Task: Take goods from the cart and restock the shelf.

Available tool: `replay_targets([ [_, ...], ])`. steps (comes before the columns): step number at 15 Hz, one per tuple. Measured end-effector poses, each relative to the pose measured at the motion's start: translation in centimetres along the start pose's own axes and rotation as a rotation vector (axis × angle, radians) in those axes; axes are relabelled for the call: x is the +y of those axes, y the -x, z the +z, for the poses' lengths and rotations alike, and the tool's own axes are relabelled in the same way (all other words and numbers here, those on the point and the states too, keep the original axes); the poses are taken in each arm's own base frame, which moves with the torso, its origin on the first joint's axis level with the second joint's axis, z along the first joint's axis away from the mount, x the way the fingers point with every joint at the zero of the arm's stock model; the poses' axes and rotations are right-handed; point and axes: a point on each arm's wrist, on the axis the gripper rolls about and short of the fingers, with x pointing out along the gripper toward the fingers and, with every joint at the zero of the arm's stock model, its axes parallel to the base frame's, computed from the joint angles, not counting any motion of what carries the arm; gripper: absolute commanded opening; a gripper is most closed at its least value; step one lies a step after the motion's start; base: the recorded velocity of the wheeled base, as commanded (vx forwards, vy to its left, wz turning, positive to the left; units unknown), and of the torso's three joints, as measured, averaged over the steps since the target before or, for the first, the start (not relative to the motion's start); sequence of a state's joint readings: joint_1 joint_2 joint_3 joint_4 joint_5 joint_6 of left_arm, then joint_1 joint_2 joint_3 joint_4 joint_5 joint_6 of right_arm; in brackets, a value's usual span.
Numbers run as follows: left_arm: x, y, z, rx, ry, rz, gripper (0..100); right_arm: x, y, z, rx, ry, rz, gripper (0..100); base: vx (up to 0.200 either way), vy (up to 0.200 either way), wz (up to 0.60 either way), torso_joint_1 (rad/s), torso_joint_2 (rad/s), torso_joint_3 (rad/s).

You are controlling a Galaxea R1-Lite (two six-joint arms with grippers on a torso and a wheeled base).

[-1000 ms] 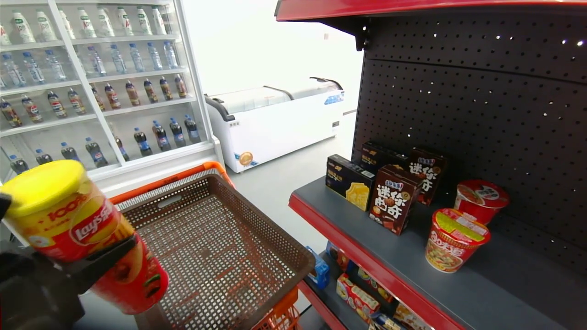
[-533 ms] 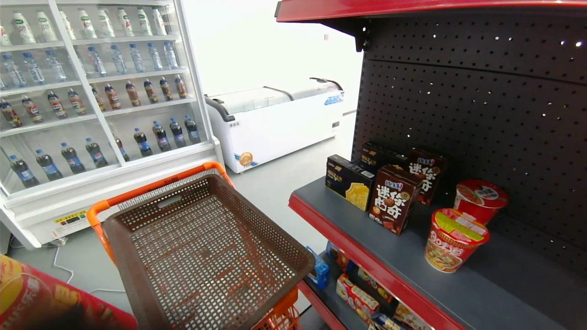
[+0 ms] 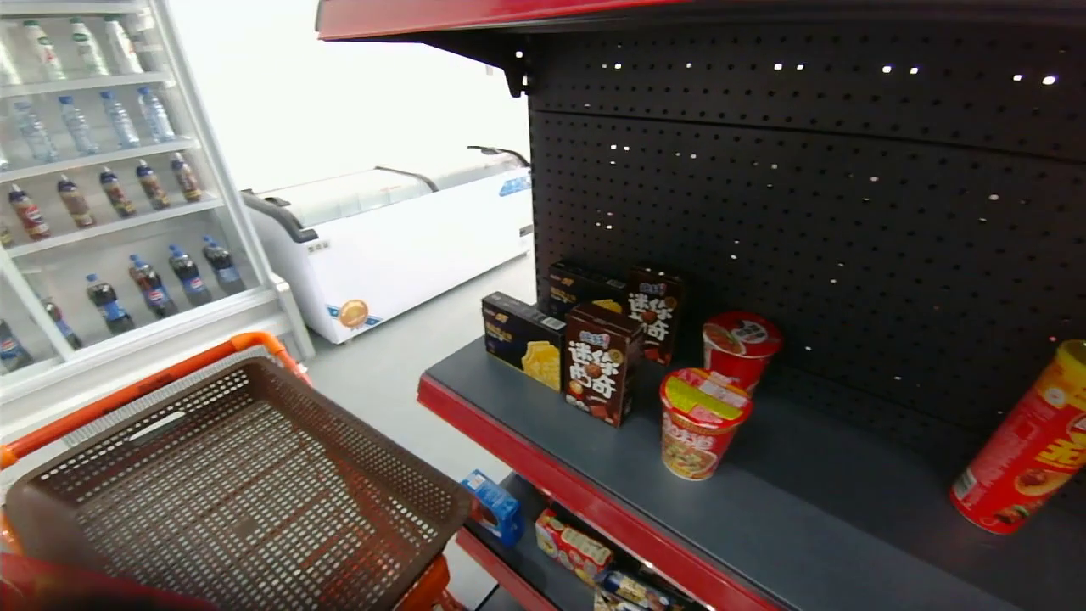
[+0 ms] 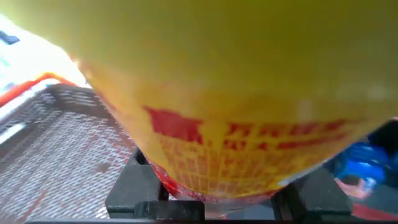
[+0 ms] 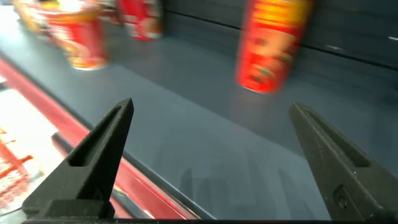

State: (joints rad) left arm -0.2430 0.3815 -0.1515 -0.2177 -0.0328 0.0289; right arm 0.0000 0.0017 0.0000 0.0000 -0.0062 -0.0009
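Gripping a chip can (image 4: pixel 236 93), the left gripper (image 4: pixel 217 194) sits clamped near the cart basket (image 3: pixel 237 475). Rightward, the shelf (image 3: pixel 806 526) holds snack boxes (image 3: pixel 602 373), noodle cups (image 3: pixel 700 424), a second can (image 3: pixel 1022 441); the right gripper (image 5: pixel 211 106), spread wide and empty, faces it.

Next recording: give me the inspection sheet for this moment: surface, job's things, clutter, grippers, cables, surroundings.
Surface: grey shelf board, bare along its front.
Job's things: held chip can over the cart basket; shelved chip can standing on the board; snack boxes and cup noodles toward its other end.
Clutter: nothing seen.
Grippers: left gripper shut on held chip can; right gripper open above the board.
Cables: nothing seen.
Surroundings: drinks fridge, chest freezer.
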Motion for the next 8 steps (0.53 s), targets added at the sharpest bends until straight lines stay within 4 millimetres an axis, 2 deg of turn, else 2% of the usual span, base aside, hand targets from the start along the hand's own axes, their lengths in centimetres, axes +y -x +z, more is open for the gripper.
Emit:
replay_targets([
  [8,-0.2,3.7,-1.9,0.038,-0.015,-0.003,0,0.0,0.0,0.0,0.000,0.000,0.000,100,0.000,0.000,-0.60,-0.001,0.00,0.002],
])
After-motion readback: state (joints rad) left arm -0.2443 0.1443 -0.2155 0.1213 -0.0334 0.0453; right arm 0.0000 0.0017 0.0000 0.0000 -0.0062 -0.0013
